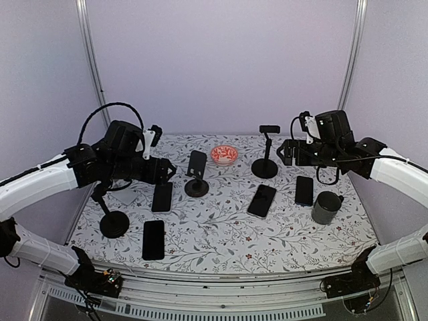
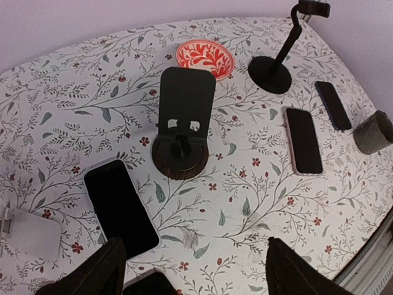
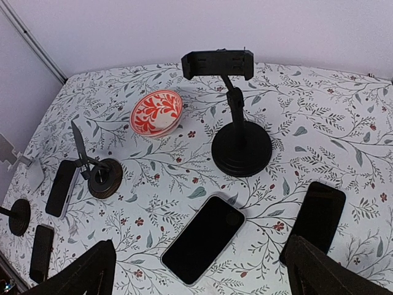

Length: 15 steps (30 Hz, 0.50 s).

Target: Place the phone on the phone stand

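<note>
Several black phones lie flat on the floral table: one [image 1: 162, 196] [image 2: 120, 206] beside the left gripper, one [image 1: 153, 239] near the front, one [image 1: 261, 200] [image 3: 204, 238] mid-table and one [image 1: 304, 190] [image 3: 316, 218] at the right. A black plate-type phone stand [image 1: 196, 175] [image 2: 184, 117] on a round wooden base stands empty in the middle. A tall clamp stand [image 1: 266, 157] [image 3: 239, 144] is also empty. My left gripper [image 1: 164, 170] [image 2: 196, 270] hovers open over the table, holding nothing. My right gripper [image 1: 287, 152] [image 3: 202, 279] hangs open above the middle phone, also empty.
A red-patterned bowl [image 1: 224, 154] [image 2: 204, 56] sits at the back centre. A grey mug [image 1: 326, 207] [image 2: 374, 132] stands at the right. Another black stand with a round base [image 1: 114, 217] is at the left front, and a white stand [image 2: 27, 233] lies near it.
</note>
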Motion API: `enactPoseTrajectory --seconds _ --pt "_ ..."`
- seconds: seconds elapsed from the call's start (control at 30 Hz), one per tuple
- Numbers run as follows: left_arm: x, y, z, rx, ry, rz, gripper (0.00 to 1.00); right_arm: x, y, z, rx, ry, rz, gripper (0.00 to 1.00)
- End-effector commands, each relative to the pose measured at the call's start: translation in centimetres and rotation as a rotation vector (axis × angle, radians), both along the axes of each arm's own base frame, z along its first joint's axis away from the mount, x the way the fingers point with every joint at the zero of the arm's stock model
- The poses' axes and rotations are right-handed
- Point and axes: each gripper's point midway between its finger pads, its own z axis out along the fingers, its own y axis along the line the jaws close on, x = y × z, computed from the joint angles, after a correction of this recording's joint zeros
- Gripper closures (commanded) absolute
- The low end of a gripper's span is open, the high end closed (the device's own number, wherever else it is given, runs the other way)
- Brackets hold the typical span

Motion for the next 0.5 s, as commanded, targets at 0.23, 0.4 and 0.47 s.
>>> enactPoseTrajectory --seconds 0.23,0.4,0.47 --pt "-1.7 -1.0 -2.3 0.005 0.116 -0.045 0.18 0.0 2.4 0.8 -0.023 -0.054 0.148 0.01" --pt "-2.3 -0.6 -4.0 0.043 0.186 -0.027 0.1 -0.5 3.9 -0.5 -0.007 -0.008 0.213 0.01" --pt "-2.4 -0.4 -4.7 0.054 0.217 -0.007 0.09 -0.9 4.7 -0.7 0.0 -0.001 0.236 0.0"
